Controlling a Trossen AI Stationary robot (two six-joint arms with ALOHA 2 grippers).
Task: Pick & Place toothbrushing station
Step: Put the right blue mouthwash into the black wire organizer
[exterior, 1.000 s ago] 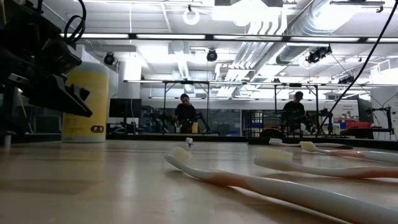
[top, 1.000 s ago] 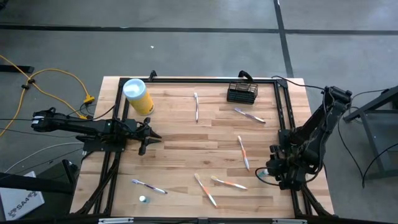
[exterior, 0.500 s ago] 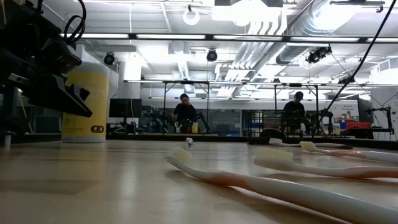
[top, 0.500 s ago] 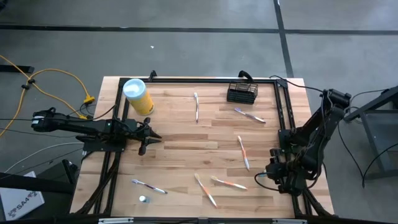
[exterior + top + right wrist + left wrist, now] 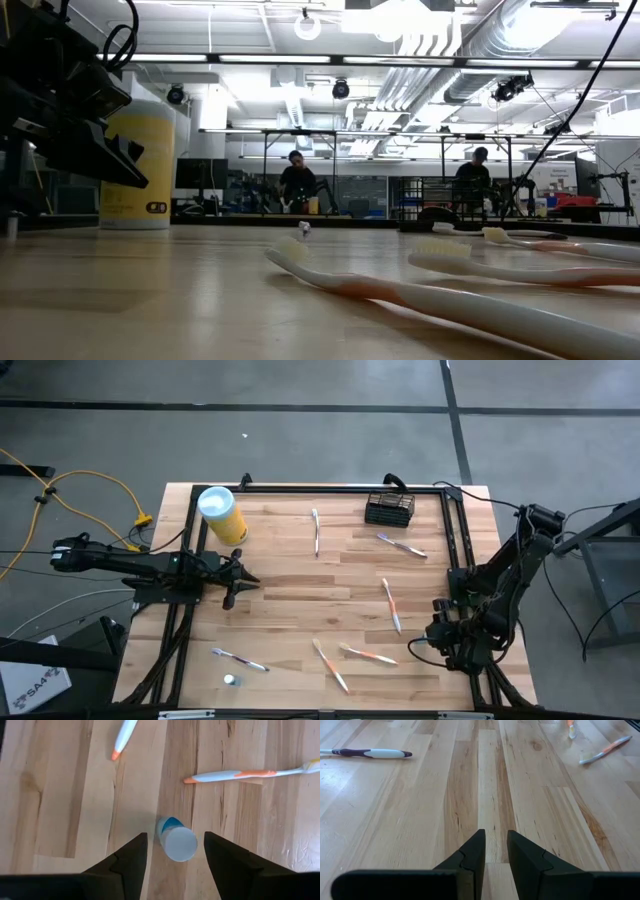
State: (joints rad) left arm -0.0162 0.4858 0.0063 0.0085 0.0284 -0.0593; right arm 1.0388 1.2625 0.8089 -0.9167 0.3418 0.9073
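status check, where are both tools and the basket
Right tool open over small white-blue tube. Left tool empty, mid-left. Basket untouched, far edge. Nothing blocking.

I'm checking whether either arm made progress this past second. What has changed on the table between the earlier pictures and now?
Only the right arm shifted a little: its right end effector edged slightly toward the table's near edge, jaws open over a small white-and-blue tube. Nothing was grasped or released. The left end effector, toothbrushing station, yellow canister and the scattered toothbrushes stayed put.
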